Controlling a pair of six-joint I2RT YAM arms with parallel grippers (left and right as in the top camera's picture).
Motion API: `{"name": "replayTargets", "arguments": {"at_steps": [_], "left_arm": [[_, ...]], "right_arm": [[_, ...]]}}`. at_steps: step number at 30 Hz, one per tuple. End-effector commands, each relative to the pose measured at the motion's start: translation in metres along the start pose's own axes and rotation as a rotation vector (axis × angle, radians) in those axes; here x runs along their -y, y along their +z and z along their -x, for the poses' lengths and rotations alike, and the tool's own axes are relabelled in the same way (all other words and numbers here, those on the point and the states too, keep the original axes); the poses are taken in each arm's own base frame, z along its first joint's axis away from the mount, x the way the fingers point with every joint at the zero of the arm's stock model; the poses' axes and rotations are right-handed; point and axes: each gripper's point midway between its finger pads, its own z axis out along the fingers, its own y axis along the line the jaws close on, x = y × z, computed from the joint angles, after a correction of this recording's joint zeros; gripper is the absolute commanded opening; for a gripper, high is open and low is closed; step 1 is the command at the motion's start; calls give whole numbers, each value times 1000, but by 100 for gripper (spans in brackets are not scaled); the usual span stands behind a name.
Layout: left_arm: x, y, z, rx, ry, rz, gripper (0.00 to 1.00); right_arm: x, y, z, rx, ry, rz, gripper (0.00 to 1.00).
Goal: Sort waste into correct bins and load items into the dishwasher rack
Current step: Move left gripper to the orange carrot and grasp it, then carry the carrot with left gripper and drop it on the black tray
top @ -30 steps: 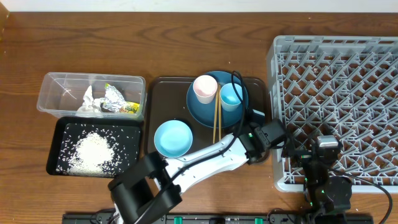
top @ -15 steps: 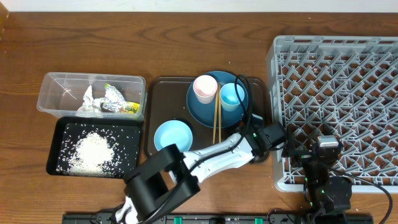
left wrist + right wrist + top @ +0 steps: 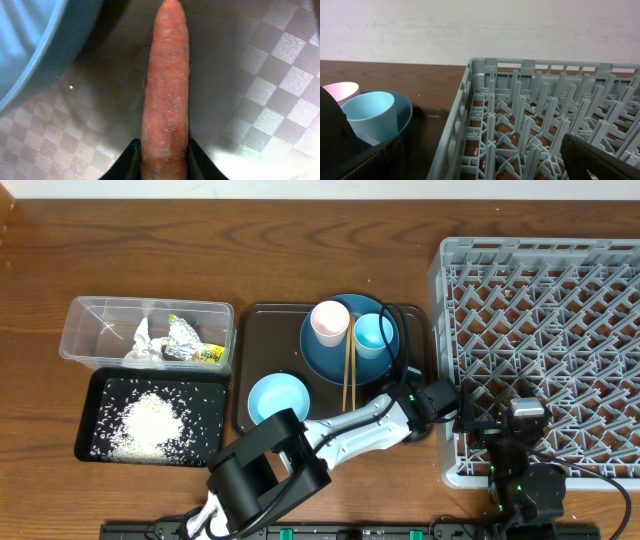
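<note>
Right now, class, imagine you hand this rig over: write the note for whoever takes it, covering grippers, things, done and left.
Left gripper: closed on the carrot, at the brown serving tray beside the blue plate.
Right gripper: open, empty, at the dishwasher rack.
Done: tissue, foil, wrapper in the clear tub; rice in the black tray.
Left: bin the carrot; load blue plate, pink cup, light blue cup, chopsticks, bowl into the rack.
</note>
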Motion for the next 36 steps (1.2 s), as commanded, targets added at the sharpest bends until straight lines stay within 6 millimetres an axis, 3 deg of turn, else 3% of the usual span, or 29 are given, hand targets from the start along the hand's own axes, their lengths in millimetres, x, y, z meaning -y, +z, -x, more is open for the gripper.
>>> {"name": "replayTargets", "arguments": {"at_steps": [1,6,12,19,23,28,32,36], "left_arm": [[-1,2,-1,-5,-10,6,13],[-1,-16,8,29,-26,-22,11],[-9,-65,34,128,-78,-101,9],[-56,-133,60,238,-196,-160,8],[-108,-168,72,300,-310,-161,7],[-198,-192,71,335,-509,-84,6],[-280,-197,47,300,-718,39,6],[-345,-194,11,229,-925,162,6]], "right_arm": [[2,0,-2,-4,7,-11,99],[2,0,-2,-4,7,-11,99],[2,0,-2,-4,7,-11,99],[2,0,-2,-4,7,-11,99],[2,0,-2,-4,7,-11,99],[2,0,-2,-4,7,-11,99],[2,0,-2,-4,7,-11,99],[2,0,-2,-4,7,-11,99]]}}
